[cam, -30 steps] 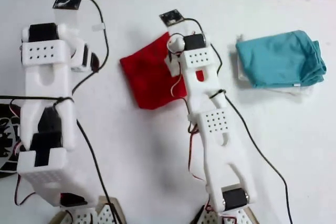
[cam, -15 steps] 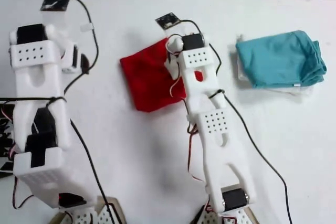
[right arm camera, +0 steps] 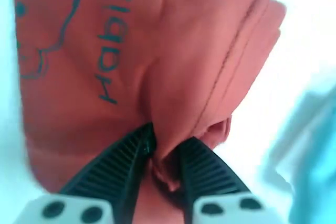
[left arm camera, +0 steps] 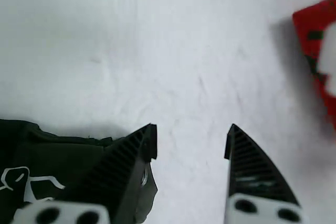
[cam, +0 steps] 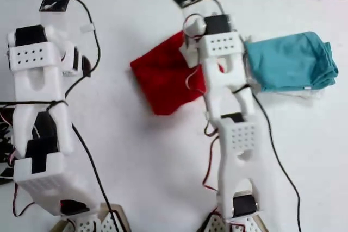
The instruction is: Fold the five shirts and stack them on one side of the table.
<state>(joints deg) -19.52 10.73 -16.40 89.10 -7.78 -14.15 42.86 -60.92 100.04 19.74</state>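
– Red first: where did the red shirt (cam: 163,80) lie in the high view?
– Folded on the white table (cam: 141,150). The teal shirt (cam: 291,61) sat folded close beside it, on the side away from the left arm (cam: 38,80).
– Were the two shirts touching?
– I could not tell. The right arm (cam: 231,129) stretched over the red shirt's edge nearest the teal one and hid that border. The left arm stood well apart from the red shirt, on its other side.
– And the left wrist view?
– The left gripper (left arm camera: 191,129) hung over bare table, its jaws spread wide with nothing between them. A corner of the red shirt showed far off beyond one finger. A black cloth (left arm camera: 42,145) with white print lay by the other finger, on the side away from the red shirt.
– Did that finger touch the cloth?
– That I could not make out.
– The right wrist view, then?
– The right gripper (right arm camera: 170,135) was pinched on a raised fold of the red shirt. Its ribbed fingers (right arm camera: 126,156) nearly met, with cloth squeezed between them. Dark lettering ran across the red shirt beyond the fold, and a stitched hem curved past the jaws. A strip of teal showed near that hem.
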